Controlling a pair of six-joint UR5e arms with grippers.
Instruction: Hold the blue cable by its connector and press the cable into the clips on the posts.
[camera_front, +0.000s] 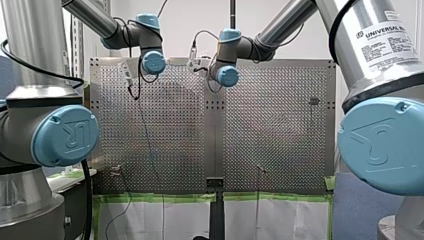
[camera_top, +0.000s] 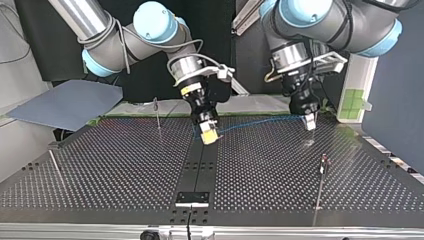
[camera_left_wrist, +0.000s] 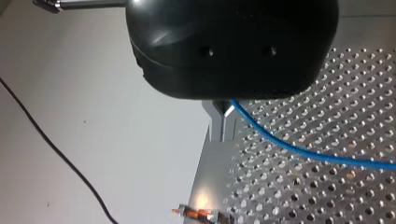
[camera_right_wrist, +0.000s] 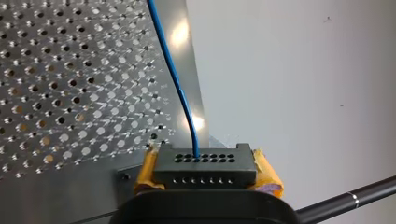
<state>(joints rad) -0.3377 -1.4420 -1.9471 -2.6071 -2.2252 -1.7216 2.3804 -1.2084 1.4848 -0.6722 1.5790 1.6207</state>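
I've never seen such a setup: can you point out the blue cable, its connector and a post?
blue cable (camera_right_wrist: 173, 70), right wrist view, middle of the strand
connector (camera_right_wrist: 204, 168), right wrist view, centre of its black face
post (camera_top: 320, 186), top view, middle of its shaft

Blue cable (camera_right_wrist: 173, 70), black connector (camera_right_wrist: 205, 169).

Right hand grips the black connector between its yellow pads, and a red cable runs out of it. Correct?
Not quite: the cable is blue, not red, as the right wrist view shows. The right hand does grip the black connector between its yellow pads.
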